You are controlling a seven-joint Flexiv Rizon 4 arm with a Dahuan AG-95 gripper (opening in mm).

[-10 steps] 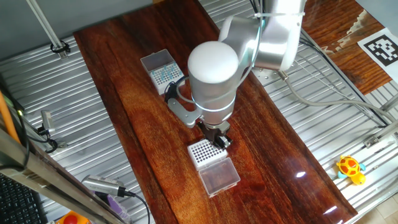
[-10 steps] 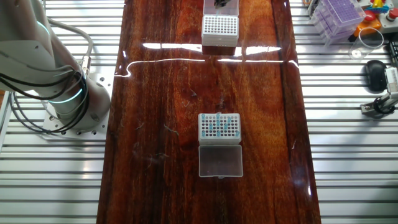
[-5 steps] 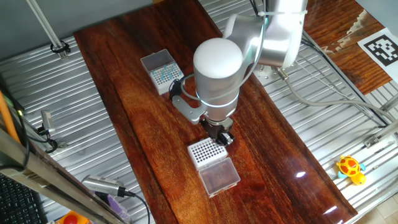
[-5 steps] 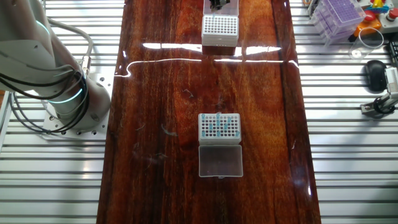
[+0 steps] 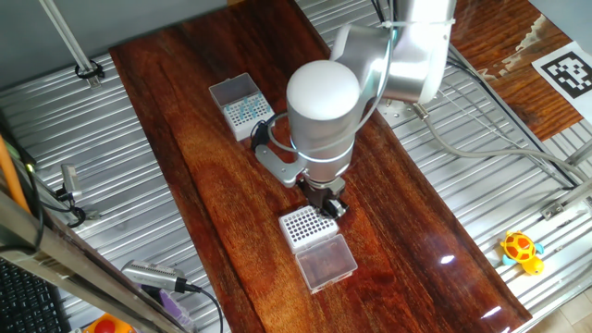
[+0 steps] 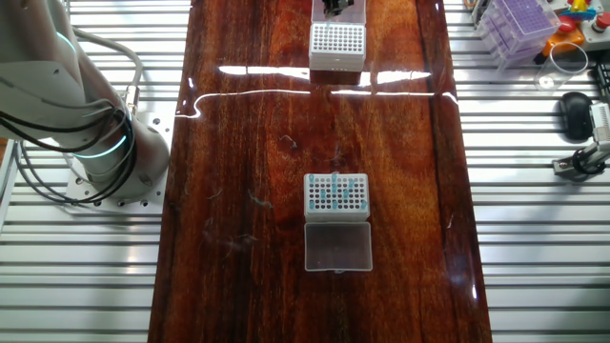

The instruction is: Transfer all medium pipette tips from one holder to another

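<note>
The arm [image 5: 324, 102] is reaching out over the dark wooden worktop [image 5: 203, 194], its big white joint hiding most of the wrist in one fixed view. The gripper [image 5: 326, 201] is hanging below that joint, just above the far rim of a white tip rack [image 5: 305, 225] whose grid is showing only dark holes. Its fingers are appearing as a small dark block, and I cannot tell whether they are spread or pressed together, nor whether anything is sitting between them. A clear hinged lid [image 5: 326, 262] is lying flat against the rack's near side, towards the worktop's near edge in this view.

The medium pipette tips [image 5: 243, 112] are sitting in a second white rack [image 5: 242, 111] midway across the worktop, towards its far end, well apart from the gripper; they are showing as teal-blue dots in part of its grid. Its own lid [image 5: 229, 92] is lying open on the side facing the far edge.

In the other fixed view, the medium pipette tips [image 6: 335, 195] are filling several holes of the rack [image 6: 335, 196] lying mid-worktop, with its clear lid [image 6: 337, 247] open beside it. The bare rack [image 6: 337, 43] is sitting at the top edge, where the gripper [image 6: 335, 6] is probably the dark shape cut off by the frame. The arm's base [image 6: 95, 143] is standing off the worktop's left edge.
</note>
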